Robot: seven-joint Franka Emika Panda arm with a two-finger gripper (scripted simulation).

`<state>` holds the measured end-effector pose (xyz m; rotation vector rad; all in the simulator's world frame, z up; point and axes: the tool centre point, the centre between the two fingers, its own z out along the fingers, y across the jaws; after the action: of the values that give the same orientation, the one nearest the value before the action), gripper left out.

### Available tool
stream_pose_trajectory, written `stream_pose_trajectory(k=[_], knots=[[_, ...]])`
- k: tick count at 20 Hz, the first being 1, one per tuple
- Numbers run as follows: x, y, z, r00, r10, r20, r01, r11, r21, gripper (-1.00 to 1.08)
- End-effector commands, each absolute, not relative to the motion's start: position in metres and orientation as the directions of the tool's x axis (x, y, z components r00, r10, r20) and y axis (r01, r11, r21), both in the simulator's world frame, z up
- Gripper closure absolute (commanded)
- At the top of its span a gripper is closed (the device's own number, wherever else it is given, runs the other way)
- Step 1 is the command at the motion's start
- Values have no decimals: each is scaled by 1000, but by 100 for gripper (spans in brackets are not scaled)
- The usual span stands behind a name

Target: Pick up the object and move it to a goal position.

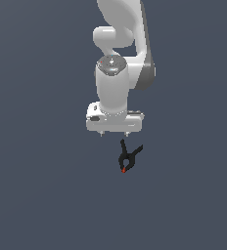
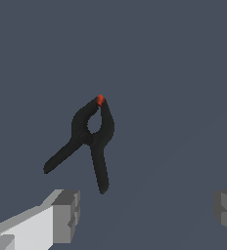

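Flat slate-grey ground fills both views. At centre frame of the exterior view, the white two-fingered gripper (image 1: 114, 133) hangs released, fingers spread wide, grasping nothing. Just below it lies the small black spring clamp (image 1: 128, 157) (image 2: 90, 140), handles splayed, tiny red tip pointing away from the gripper.

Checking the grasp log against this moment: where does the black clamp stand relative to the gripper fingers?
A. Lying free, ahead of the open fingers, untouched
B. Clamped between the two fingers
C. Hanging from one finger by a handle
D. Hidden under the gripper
A: in the wrist view the clamp lies clear of both fingers, and the gripper is wide open.
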<state>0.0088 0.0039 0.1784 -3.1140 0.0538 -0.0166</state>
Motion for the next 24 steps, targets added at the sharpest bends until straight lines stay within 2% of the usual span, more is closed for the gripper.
stream_pose_trajectory(k=[1,24], knots=[[11,7,173,999,-51,8,-50,-998,-26,-92],[32,68,76,943,-331,0,-331,-943,-2,-92]])
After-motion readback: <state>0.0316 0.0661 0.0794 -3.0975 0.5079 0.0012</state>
